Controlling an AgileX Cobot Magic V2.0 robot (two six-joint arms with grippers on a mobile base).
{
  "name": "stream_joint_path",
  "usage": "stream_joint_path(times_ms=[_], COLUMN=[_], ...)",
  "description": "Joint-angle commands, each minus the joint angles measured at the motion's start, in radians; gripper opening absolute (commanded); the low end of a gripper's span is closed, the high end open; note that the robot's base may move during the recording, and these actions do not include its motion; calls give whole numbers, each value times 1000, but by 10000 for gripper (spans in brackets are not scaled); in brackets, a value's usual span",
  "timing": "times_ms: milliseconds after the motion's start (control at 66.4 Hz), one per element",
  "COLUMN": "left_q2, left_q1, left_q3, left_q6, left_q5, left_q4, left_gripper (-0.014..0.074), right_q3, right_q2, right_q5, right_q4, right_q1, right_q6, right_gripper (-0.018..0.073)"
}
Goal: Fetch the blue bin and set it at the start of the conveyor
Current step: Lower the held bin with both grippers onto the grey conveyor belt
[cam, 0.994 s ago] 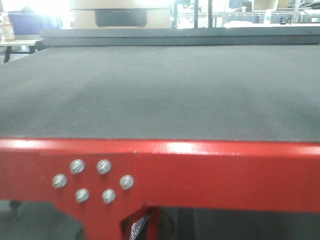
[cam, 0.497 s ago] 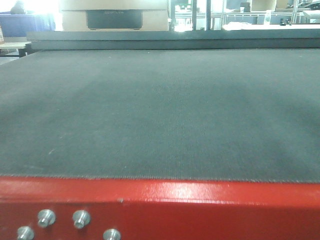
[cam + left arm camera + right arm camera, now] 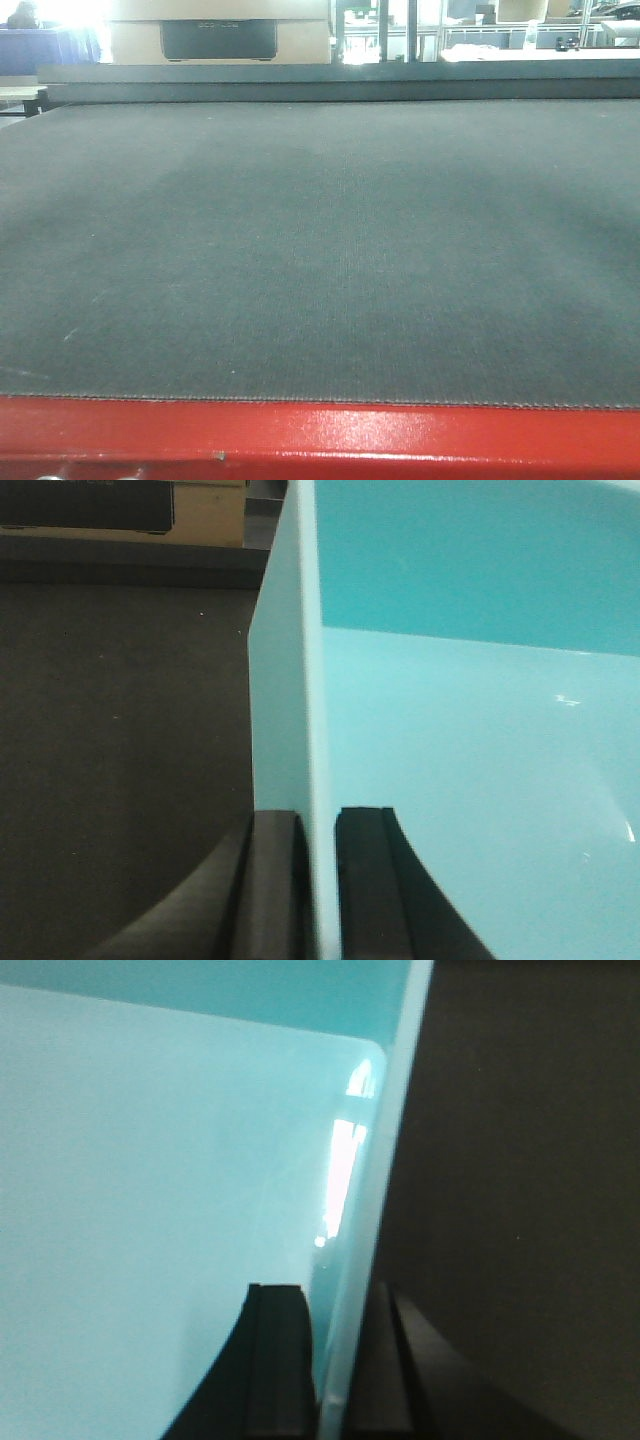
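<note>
The conveyor start, a wide dark grey belt (image 3: 320, 240), fills the front view, with its red frame edge (image 3: 320, 435) along the bottom. The blue bin, a light turquoise tub, shows in both wrist views. My left gripper (image 3: 318, 880) is shut on the bin's left wall (image 3: 285, 680), one finger outside, one inside. My right gripper (image 3: 340, 1360) is shut on the bin's right wall (image 3: 375, 1190) the same way. The grey belt (image 3: 120, 730) lies beside the bin in the left wrist view and also in the right wrist view (image 3: 520, 1160). The bin and both grippers are out of the front view.
A raised dark ledge (image 3: 340, 75) runs across the belt's far end. Behind it stands a cardboard box (image 3: 220, 35) with a dark panel. Shelving and desks stand at the back right (image 3: 520, 30).
The front view has moved forward and up: the red frame has slid down to the bottom edge, its bolts are almost out of view, and the belt fills more of the frame.
</note>
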Motion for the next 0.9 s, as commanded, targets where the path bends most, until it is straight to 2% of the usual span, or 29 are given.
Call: stream_joint_path(times_ms=[0, 889], left_q2=[-18, -18], left_q1=[-6, -6], left_q3=[-9, -9], left_q6=[0, 0], left_q5=[-81, -89], left_q4=[-34, -34], left_gripper=[-111, -111], right_q3=[-8, -8], right_q2=[-11, -11], right_q5=[-29, -34], right_q4=[1, 1], right_q1=[-2, -2], right_q6=[-24, -24], right_gripper=[-153, -153])
